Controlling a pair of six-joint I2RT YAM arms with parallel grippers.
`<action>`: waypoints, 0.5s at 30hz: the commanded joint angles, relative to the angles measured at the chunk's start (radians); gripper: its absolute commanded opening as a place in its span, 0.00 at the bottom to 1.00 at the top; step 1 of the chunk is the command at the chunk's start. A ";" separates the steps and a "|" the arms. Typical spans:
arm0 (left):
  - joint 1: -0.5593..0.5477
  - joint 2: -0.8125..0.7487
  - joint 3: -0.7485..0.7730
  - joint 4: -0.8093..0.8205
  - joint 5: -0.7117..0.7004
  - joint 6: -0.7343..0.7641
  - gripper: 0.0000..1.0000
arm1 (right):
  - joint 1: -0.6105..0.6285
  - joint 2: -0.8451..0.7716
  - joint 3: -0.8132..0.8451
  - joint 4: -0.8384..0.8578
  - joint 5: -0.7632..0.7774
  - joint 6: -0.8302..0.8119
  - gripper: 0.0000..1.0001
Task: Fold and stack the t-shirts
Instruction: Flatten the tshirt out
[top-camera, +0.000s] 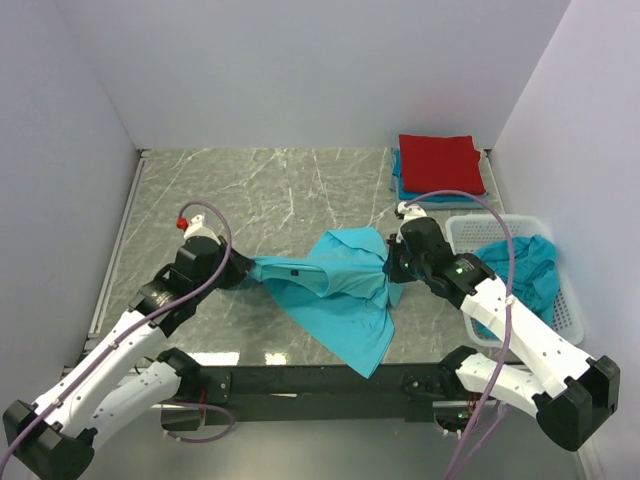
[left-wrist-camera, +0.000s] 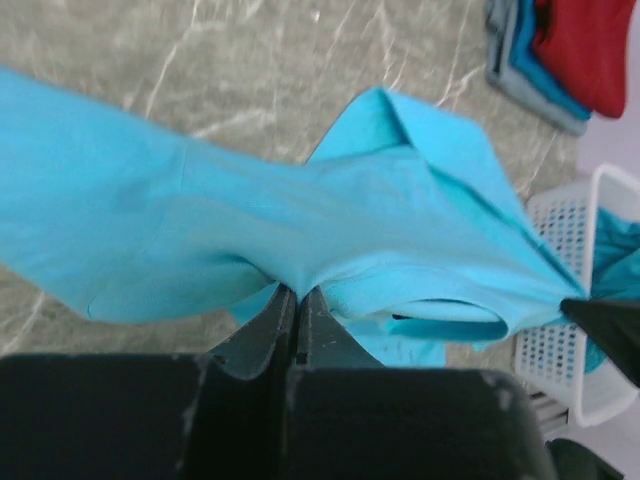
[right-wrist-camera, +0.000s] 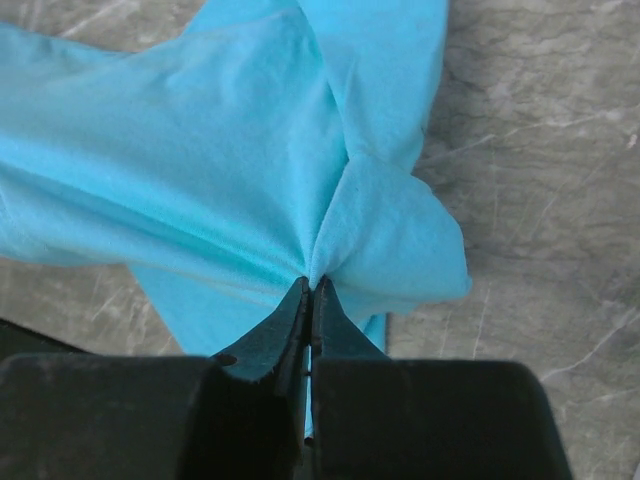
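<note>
Where the turquoise t-shirt (top-camera: 340, 290) bunched around the metal, the top view hid both sets of fingertips, so only the wrist cameras showed the grips. That shirt's left part ran out of the left wrist picture, which was also a little soft, and its upper and left parts were cut off in the right wrist picture. Its lowest corner trailed to the near edge of the table (top-camera: 260, 190) and lay over the black base rail (top-camera: 300, 382).

At the far right corner a folded red t-shirt (top-camera: 440, 163) covered most of the stack. Only thin blue and teal edges (top-camera: 398, 185) showed beneath it, and their number could not be told. Crumpled teal t-shirts (top-camera: 528, 265) lay in the white basket (top-camera: 470, 232), partly behind the right arm and its cable (top-camera: 505, 250); how many, I could not tell.

The left end effector (left-wrist-camera: 297, 300) was clamped tight on a pinch of the turquoise t-shirt, jaws pressed together with the cloth fanning out above them. The right end effector (right-wrist-camera: 310, 290) was likewise closed on a gathered fold at the shirt's other side. The shirt was stretched between the two, over the middle of the table.
</note>
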 joint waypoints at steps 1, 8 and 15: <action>-0.002 -0.038 0.091 -0.010 -0.099 0.034 0.01 | -0.011 -0.040 0.074 -0.035 -0.051 -0.031 0.00; 0.009 0.037 0.195 0.123 -0.230 0.119 0.01 | -0.104 0.024 0.212 0.008 -0.126 -0.037 0.00; 0.342 0.456 0.545 0.366 0.184 0.205 0.00 | -0.285 0.288 0.619 0.131 -0.318 -0.143 0.00</action>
